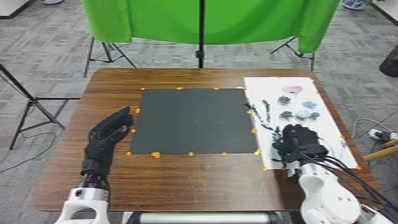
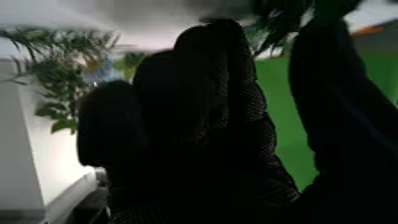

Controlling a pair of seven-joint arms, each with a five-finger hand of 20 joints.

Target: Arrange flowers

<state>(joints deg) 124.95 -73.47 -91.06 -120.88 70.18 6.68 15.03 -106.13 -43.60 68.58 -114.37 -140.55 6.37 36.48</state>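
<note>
Step, my read: picking the first stem, nothing placed. Right hand (image 1: pixel 300 137) is down at the white sheet (image 1: pixel 266 86), on the near part of it, with leafy greenery (image 1: pixel 277 139) right beside it, on the side facing the other hand. Wrist view: fingers curled and side by side, thumb standing apart from them, leaves (image 2: pixel 274 27) up by the tips. Can't tell if those leaves touch the glove, but no closed pinch on a stem.

Rest of the stock: long dark sprigs (image 1: pixel 258 112) lie just beyond the right hand and toward the mat side. Beyond it, farther from the robot: pale blue-green bloom (image 1: pixel 303 114), blue bloom (image 1: pixel 309 104), dark green bloom (image 1: pixel 284 100), pink bloom (image 1: pixel 293 89) farthest out. All on the sheet.

Dark mat (image 1: pixel 191 120) sits between the two hands on the tabletop (image 1: pixel 209 182); probably the arranging area. Left hand (image 1: pixel 105 140) is over by its far side from the right one, fingers extended, touching no flower.

Next: line up thumb and fingers across one stem, close low on it, lift clear of its neighbours, then carry toward the mat. Risk: leaves tangle and drag a second stem along; thin stem could also slip or roll.
</note>
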